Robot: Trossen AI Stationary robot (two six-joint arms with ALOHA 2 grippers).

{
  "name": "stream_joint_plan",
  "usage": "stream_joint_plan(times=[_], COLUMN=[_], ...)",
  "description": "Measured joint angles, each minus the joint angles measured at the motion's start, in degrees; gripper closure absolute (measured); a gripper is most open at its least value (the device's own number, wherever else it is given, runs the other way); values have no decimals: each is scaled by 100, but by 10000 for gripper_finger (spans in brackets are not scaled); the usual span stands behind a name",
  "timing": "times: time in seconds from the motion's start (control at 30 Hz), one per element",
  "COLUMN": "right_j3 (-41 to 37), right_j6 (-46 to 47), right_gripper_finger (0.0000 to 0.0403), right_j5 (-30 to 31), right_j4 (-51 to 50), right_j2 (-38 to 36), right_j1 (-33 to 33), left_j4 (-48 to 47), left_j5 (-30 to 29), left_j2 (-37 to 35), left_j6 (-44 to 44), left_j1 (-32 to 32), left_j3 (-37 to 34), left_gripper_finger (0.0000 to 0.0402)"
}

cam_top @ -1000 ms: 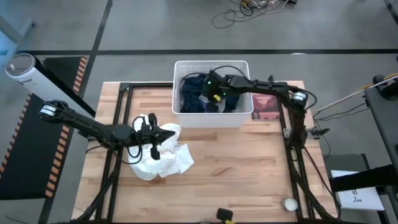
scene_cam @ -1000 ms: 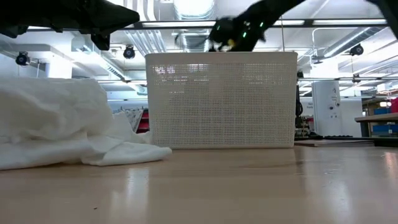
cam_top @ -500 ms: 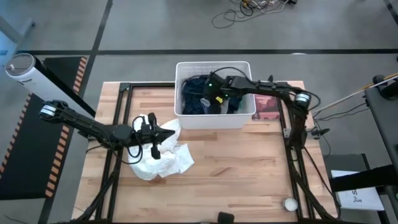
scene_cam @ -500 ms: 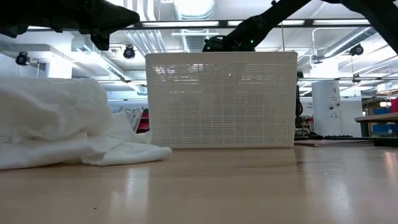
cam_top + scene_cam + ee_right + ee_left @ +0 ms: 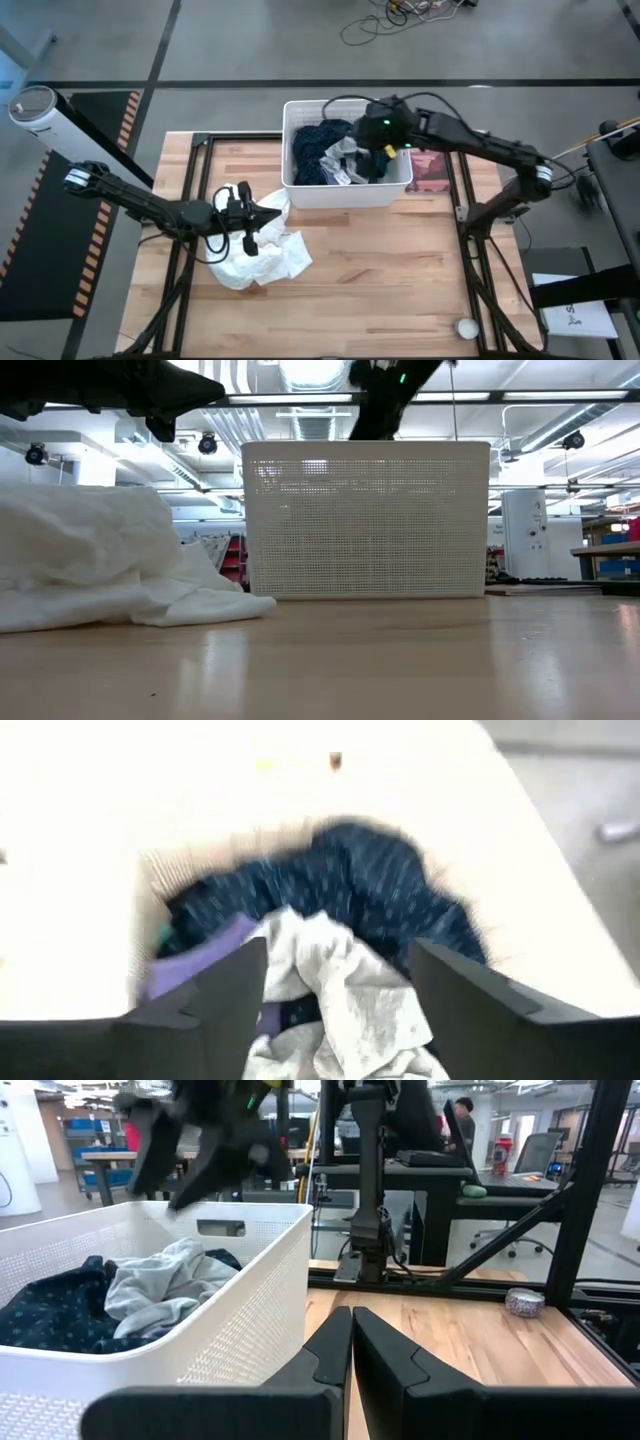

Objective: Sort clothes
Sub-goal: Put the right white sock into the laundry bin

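The white basket [image 5: 398, 185] stands at the table's far middle. In it lie a dark navy dotted garment [image 5: 375, 890], a grey one [image 5: 335, 995] on top of it, and a bit of teal and purple cloth [image 5: 185, 970]. My right gripper [image 5: 338, 948] hangs open above the basket's right part, clear of the grey garment. White clothes [image 5: 262, 255] lie in a heap on the table to the basket's near left. My left gripper [image 5: 351, 1342] is shut and empty above that heap, pointing right, past the basket's near side.
A dark red flat thing [image 5: 428, 170] lies right of the basket. A small round object [image 5: 466, 327] sits at the near right corner. The table's near middle is bare wood [image 5: 380, 270]. A person [image 5: 462, 1110] shows far behind the table.
My right gripper has opened and let go of the grey garment, which now lies on the navy one in the basket. The gripper has risen and drawn toward the table's right edge.
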Motion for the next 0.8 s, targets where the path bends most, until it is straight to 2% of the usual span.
stream_joint_plan(times=[0.1, 0.17, 0.3, 0.37, 0.53, 0.7, 0.8], right_j3=[38, 38, -163, -350, -1131, -2154, -2756], right_j6=[16, 79, 227, 261, 280, 691, 982], right_gripper_finger=[151, 138, 130, 134, 154, 166, 169], right_j5=[-64, -339, -1979, -2501, -2543, -2514, -2107], right_j4=[-29, -132, -149, -14, 682, 1872, 2749], right_j2=[-421, -667, -1106, -1257, -1475, -1484, -1418], right_j1=[148, 270, 632, 916, 1702, 2289, 2632], left_j4=[0, 4, -2, -7, -13, -46, -55], left_j5=[-1, -1, -1, -1, -1, -1, -1], left_j2=[1, 1, 1, 1, 1, 1, 1], left_j6=[0, 0, 0, 0, 0, -1, -2], left_j1=[0, 0, 0, 0, 0, 0, 1], left_j3=[0, 0, 0, 0, 0, 0, 0], left_gripper_finger=[402, 402, 402, 402, 402, 402, 402])
